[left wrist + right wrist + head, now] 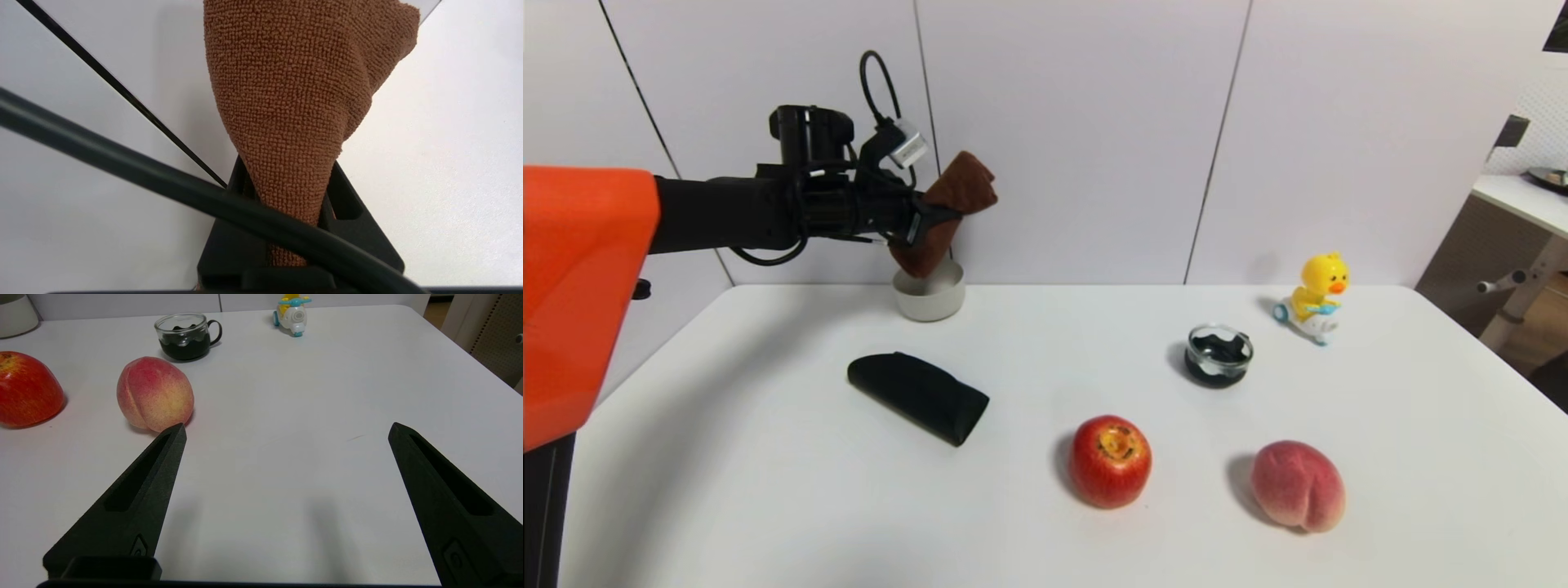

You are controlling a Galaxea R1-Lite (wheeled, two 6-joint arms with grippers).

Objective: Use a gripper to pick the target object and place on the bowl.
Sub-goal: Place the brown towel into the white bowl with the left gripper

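- Nearest your head camera: peach (1297, 486) at 5 o'clock on the white table (1045, 539), with the red apple (1110, 461) just beside it toward 6 o'clock.
- Black folded case (918, 396): you find it at 8 o'clock, lying flat, apart from the fruit.
- Glass cup (1218, 354) with dark contents: 3 o'clock; yellow duck toy (1315, 308) near it at 2 o'clock.
- Left gripper (929, 221): raised at 11 o'clock, its jaws clenched on the brown towel (947, 220); in your left wrist view the cloth (294, 102) bunches out from between the jaws.
- Brown towel: off the table, its lower end hanging just over the off-white bowl (929, 298); whether it touches the rim you cannot tell.
- Off-white bowl: back edge of the table, 11 o'clock.
- Right gripper (286, 430): jaws spread wide, low over bare table near the peach.
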